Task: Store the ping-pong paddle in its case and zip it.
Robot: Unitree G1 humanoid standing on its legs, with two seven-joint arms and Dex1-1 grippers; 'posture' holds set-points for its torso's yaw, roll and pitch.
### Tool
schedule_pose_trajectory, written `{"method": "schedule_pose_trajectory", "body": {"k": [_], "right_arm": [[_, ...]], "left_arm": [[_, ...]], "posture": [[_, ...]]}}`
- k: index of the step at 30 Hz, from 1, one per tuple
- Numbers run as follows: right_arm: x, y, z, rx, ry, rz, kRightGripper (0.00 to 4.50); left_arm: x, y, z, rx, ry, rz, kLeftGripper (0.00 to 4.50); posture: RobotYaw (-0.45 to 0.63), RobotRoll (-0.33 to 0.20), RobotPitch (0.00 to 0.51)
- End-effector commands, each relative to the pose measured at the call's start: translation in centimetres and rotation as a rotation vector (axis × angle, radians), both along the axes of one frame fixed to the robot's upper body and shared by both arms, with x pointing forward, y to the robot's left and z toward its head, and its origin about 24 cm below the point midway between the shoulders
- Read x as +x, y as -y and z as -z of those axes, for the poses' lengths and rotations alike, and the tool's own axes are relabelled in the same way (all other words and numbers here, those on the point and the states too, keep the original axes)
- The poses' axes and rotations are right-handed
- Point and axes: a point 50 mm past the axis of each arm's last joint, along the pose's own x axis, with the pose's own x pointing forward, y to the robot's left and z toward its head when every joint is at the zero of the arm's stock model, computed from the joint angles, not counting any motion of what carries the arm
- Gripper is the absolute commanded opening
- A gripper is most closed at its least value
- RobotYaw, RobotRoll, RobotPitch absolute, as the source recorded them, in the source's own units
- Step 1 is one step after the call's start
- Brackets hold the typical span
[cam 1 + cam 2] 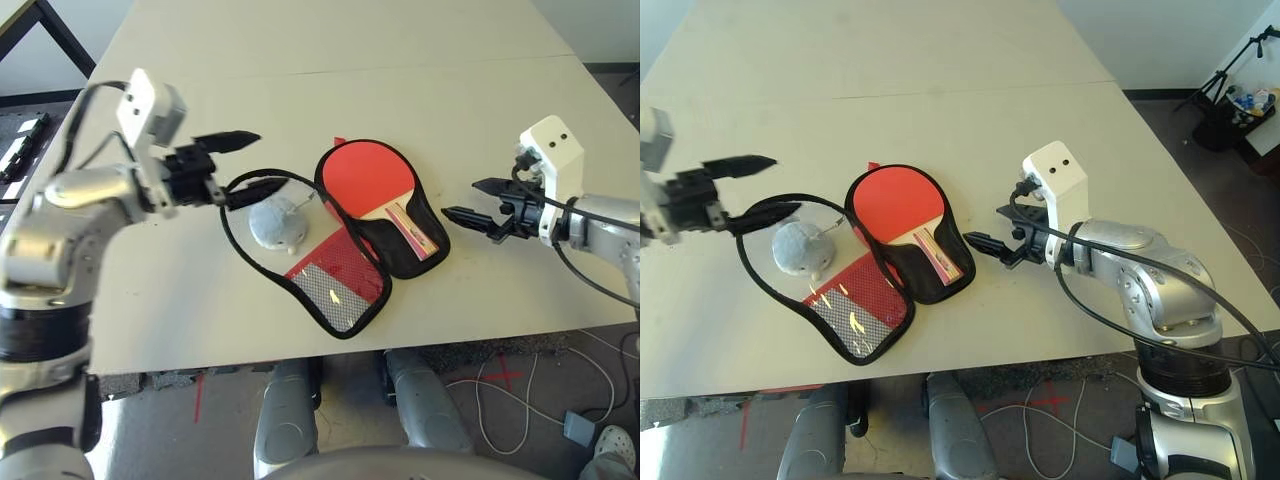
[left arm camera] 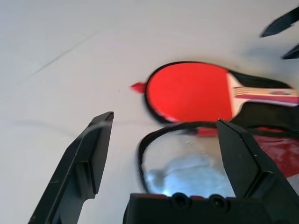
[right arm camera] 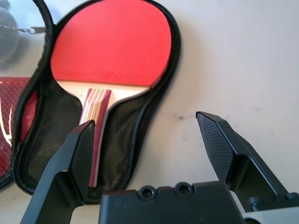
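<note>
Right wrist view: right tool wide open, empty, beside case.

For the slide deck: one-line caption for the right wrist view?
Open right pincer hovers beside the ping-pong paddle lying in the unzipped case.

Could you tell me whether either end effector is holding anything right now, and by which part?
Nothing is held. The left end effector and right end effector are both open, flanking the open case where the ping-pong paddle lies.
</note>
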Motion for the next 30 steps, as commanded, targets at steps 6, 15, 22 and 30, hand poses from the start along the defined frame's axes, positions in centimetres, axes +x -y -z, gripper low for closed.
{"method": "schedule_pose_trajectory", "body": {"k": [6, 15, 22, 30], "right_arm": [[1.6, -0.2, 0.6, 0.044, 0.028, 0.011, 4.45], [2.2, -0.3, 0.3, 0.069, 0.055, 0.038, 4.45], [2.5, 1.5, 0.0, 0.073, 0.069, 0.113, 4.45], [2.9, 4.1, -0.1, 0.066, 0.075, 0.23, 4.45]], "left_arm": [[-2.0, -4.0, 3.0, 0.207, -0.178, -0.056, 4.5], [-2.1, -1.5, 5.5, 0.244, -0.245, 0.034, 4.5], [-1.4, 3.5, 4.8, 0.164, -0.223, 0.202, 4.5], [0.5, 9.6, 2.2, 0.036, -0.084, 0.376, 4.5]], "posture": [[0.02, 0.0, 0.245], [0.02, 0.0, 0.242], [-0.02, 0.0, 0.242], [-0.06, 0.0, 0.242]]}}
